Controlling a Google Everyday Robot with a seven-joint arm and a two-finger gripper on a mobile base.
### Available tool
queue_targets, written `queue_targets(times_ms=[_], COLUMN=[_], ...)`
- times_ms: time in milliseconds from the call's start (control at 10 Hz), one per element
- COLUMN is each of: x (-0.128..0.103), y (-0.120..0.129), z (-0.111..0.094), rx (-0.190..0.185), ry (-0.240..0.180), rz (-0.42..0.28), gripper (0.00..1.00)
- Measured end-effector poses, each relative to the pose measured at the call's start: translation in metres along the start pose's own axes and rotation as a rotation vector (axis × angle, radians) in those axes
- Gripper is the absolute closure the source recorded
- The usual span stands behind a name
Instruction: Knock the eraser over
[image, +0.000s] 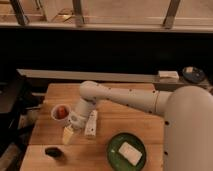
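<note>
The eraser (91, 124) is a white oblong block on the wooden table (125, 107), just right of the gripper. It appears to lie on its long side, its far end pointing away from the camera. My gripper (69, 133) hangs low over the table at the left, its pale yellowish tip just left of and in front of the eraser. The white arm reaches in from the right and bends down to it.
A white bowl (60, 111) with something red inside stands just left of the gripper. A small dark object (52, 151) lies at the front left. A green plate (114, 150) with a white block on it sits at the front right. A counter ledge runs behind the table.
</note>
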Motion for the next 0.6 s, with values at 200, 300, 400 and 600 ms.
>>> queue_targets(times_ms=[200,300,400,600], x=[-0.007,-0.010,-0.014,-0.022], y=[0.000,0.000,0.000,0.001], z=[0.016,0.022,0.031,0.039], rx=[-0.025,-0.035,-0.048,-0.058], ry=[0.022,0.029,0.038,0.042], rz=[-0.011,-0.017,-0.024,-0.043], gripper=[1.00,1.00,1.00,1.00])
